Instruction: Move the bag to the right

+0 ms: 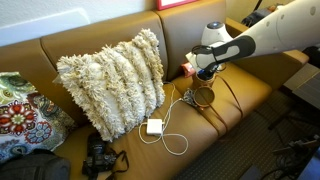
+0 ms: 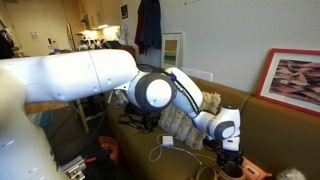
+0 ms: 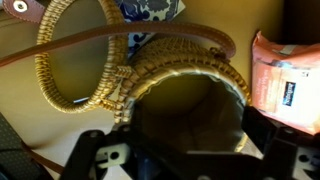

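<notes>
The bag (image 3: pixel 190 68) lies on the sofa (image 1: pixel 250 95), its round cup between the spread, empty fingers (image 3: pixel 98 152). This looks like the approach step: next the gripper (image 3: pixel 185 150) should lower, clench on the rim and carry it right

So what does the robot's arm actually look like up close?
The arm is made of thick, smooth white rounded segments, with round grey caps ringed in black at the joints. A thin black cable runs along it. At its tip sits a black gripper.
</notes>
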`<action>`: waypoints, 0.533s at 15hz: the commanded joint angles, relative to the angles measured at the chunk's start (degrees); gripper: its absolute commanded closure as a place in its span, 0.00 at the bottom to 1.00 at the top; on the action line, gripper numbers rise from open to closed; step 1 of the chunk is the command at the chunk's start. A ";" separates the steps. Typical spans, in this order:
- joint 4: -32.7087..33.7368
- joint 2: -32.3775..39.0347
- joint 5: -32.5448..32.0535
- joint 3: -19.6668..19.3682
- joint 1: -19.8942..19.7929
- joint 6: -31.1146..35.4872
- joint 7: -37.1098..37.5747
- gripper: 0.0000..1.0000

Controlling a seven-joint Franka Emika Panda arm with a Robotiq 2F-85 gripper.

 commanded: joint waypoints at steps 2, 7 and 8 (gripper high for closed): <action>0.97 -0.03 -0.71 -1.17 0.17 0.49 2.05 0.00; 2.16 -0.88 -1.00 -1.08 0.29 -0.10 1.98 0.00; 2.12 -1.01 -1.05 -1.05 0.27 -0.07 2.03 0.00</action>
